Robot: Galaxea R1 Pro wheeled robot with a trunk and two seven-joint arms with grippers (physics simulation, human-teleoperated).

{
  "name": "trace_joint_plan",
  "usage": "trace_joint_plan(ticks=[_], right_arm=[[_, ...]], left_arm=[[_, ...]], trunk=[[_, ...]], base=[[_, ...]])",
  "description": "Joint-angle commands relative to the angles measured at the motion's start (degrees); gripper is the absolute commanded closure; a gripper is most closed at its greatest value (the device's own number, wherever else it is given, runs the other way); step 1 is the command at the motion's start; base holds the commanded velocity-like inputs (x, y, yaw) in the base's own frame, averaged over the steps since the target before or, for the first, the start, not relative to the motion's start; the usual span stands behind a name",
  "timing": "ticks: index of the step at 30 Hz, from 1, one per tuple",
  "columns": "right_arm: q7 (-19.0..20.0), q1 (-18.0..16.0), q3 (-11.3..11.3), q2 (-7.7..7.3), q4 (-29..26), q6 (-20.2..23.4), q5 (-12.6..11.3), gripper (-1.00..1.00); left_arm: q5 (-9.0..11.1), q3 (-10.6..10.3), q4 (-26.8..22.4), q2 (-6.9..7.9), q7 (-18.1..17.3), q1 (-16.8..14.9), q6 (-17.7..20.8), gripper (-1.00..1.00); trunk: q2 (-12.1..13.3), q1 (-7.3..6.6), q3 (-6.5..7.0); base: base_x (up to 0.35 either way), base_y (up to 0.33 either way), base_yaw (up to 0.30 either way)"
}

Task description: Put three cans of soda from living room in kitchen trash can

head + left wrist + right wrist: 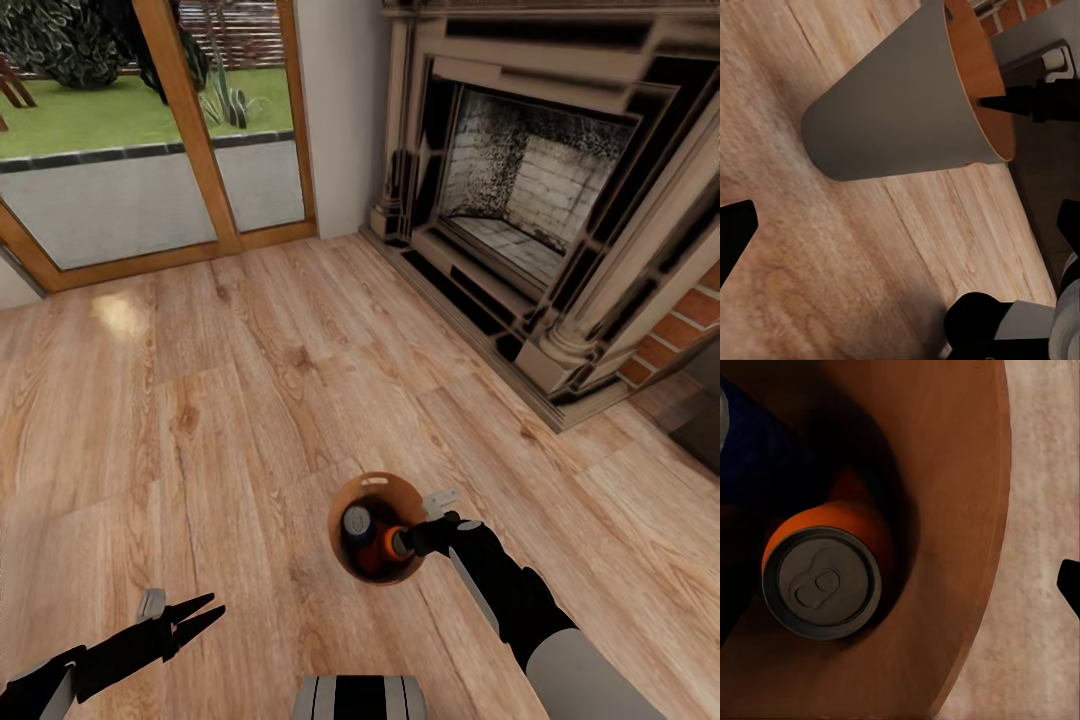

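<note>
The small round bin (pixel 377 527) — pale grey outside, brown inside — is standing on the light wood plank floor (pixel 200 400) of the living room, in front of the stone fireplace with red brick at its side (pixel 530 200). Inside the bin a blue drink can with a grey top (pixel 357 521) and an orange drink can with a grey top (pixel 392 542) are lying close together. In the right wrist view the orange can (pixel 825 574) is sitting against the brown wall, with the blue can (pixel 765 457) just beside it. The right claw (pixel 425 535) is hanging over the bin's rim, one black fingertip (pixel 994 103) reaching inside — I cannot tell how far it is open. The left claw (pixel 205 614) is hovering above the floor, well apart from the bin, with its fingers parted and holding nothing. A wood-framed glass door (pixel 150 130) is showing a lawn outside.
</note>
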Motion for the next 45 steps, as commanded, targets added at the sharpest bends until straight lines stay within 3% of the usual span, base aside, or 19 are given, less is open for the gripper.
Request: trace_joint_plan(ticks=[1,17,45], right_arm=[[0.00,0.00,0.00,0.00,0.00,0.00,0.00,-1.00],[0.00,0.00,0.00,0.00,0.00,0.00,0.00,-1.00],[0.00,0.00,0.06,0.08,0.08,0.00,0.01,-1.00]], left_arm=[[0.00,0.00,0.00,0.00,-0.01,0.00,0.00,-1.00],[-0.01,-0.01,0.00,-0.01,0.03,0.00,0.00,-1.00],[0.00,-0.01,0.00,0.00,0.03,0.00,0.00,-1.00]], trunk=[[0.42,-0.23,0.18],[6.83,-3.74,3.10],[18.06,-9.89,9.39]], base=[[0.000,0.000,0.000],[0.000,0.000,0.000],[0.000,0.000,0.000]])
